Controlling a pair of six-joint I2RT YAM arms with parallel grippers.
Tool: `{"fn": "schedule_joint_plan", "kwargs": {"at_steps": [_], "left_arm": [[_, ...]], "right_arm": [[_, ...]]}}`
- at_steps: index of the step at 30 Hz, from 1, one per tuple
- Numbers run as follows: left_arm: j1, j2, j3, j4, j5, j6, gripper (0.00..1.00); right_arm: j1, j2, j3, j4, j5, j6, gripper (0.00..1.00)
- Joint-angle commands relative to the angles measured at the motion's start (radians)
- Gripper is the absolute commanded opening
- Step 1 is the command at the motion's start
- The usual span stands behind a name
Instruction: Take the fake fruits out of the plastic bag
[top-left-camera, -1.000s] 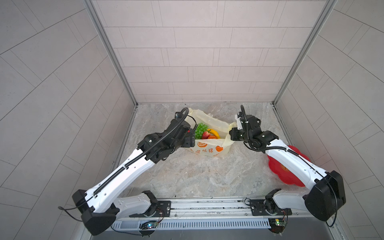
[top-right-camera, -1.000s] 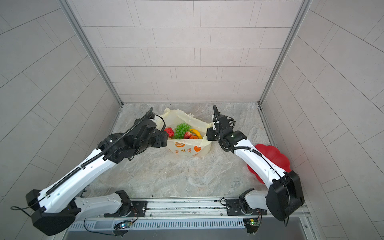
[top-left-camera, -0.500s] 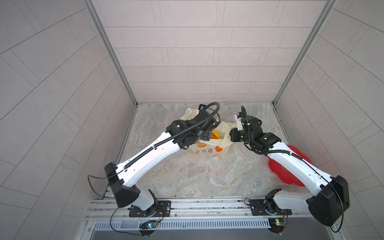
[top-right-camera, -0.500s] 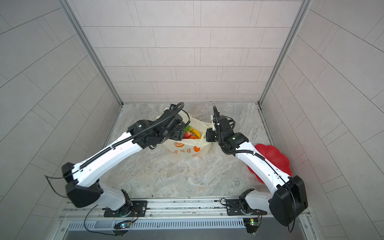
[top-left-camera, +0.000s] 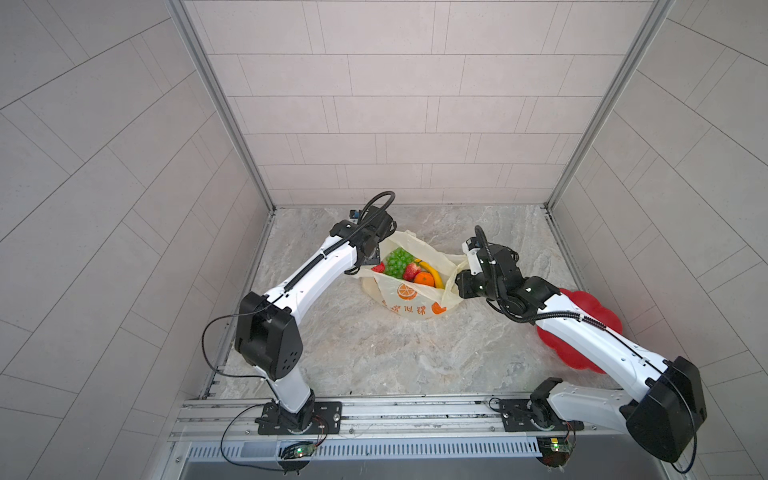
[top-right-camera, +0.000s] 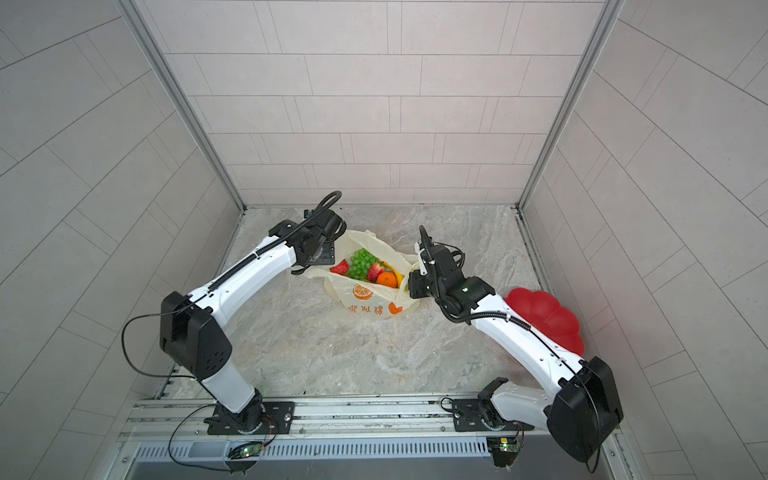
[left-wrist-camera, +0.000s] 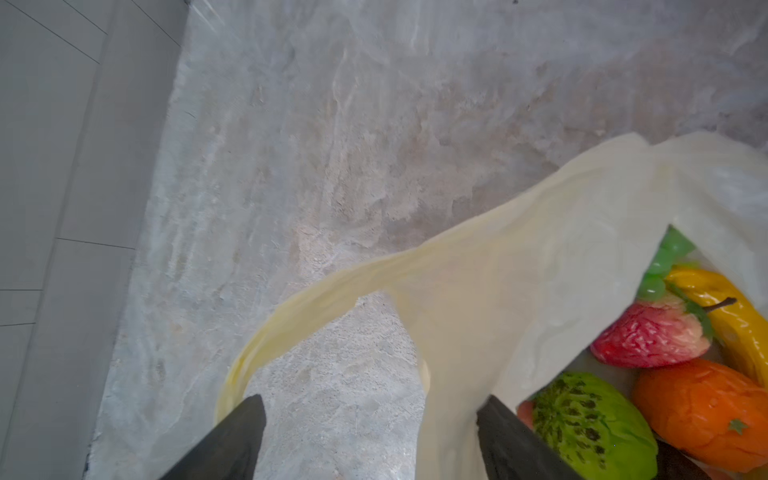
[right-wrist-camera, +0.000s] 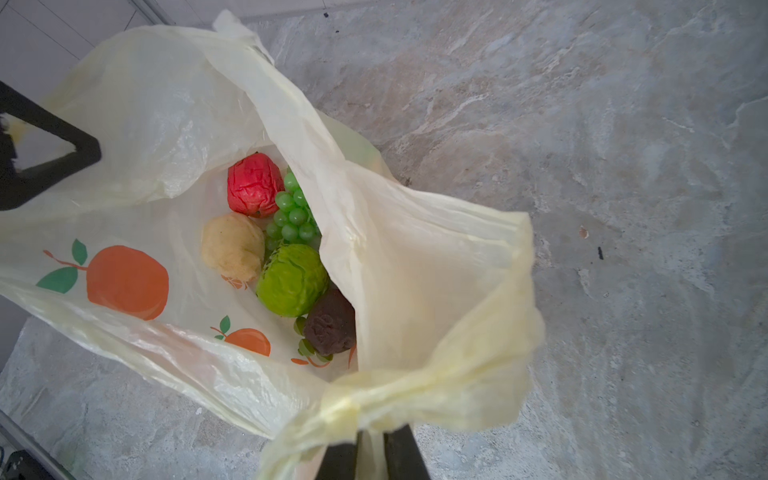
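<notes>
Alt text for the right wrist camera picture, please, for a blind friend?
A thin pale-yellow plastic bag printed with oranges gapes open on a grey marbled tabletop, its handle pinched in the right gripper. Inside lie toy fruits: red, cream, lime green, dark brown, and green grapes.

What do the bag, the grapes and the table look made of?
Bag: thin plastic film, pale yellow, translucent, crinkled; prints show through it.
Grapes: likely moulded plastic, glossy; bright highlights on each bead.
Table: matte grey veined surface, stone or a stone-look print, cannot tell.
</notes>
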Motion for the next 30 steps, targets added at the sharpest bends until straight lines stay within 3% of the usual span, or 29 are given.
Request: {"fn": "schedule_joint_plan", "kwargs": {"at_steps": [1, 5, 10, 14, 18, 22, 27, 30], "left_arm": [[-0.017, -0.052, -0.070, 0.118, 0.205, 0.012, 0.86], [-0.027, -0.080, -0.128, 0.193, 0.282, 0.010, 0.87], [-0.028, -0.011, -0.122, 0.168, 0.279, 0.009, 0.83], [-0.019, 0.030, -0.132, 0.177, 0.297, -0.004, 0.62], [0.024, 0.013, -0.171, 0.224, 0.361, -0.028, 0.23], [0.105, -0.074, -0.278, 0.344, 0.460, -0.070, 0.01], [0.224, -0.214, -0.511, 0.637, 0.649, -0.207, 0.00], [0.265, -0.254, -0.604, 0.757, 0.702, -0.261, 0.00]], "right_arm": [[0.009, -0.013, -0.015, 0.011, 0.030, -0.021, 0.13], [0.011, -0.003, -0.014, 0.016, 0.038, -0.022, 0.13], [0.015, 0.005, -0.008, 0.014, 0.056, -0.026, 0.13], [0.009, -0.015, -0.023, 0.000, 0.089, -0.039, 0.13], [-0.036, -0.064, -0.075, 0.004, 0.101, -0.034, 0.13], [-0.137, -0.108, -0.148, 0.083, -0.001, -0.013, 0.11], [-0.252, -0.111, -0.266, 0.346, -0.179, 0.087, 0.06], [-0.258, -0.078, -0.343, 0.540, -0.197, 0.135, 0.05]]}}
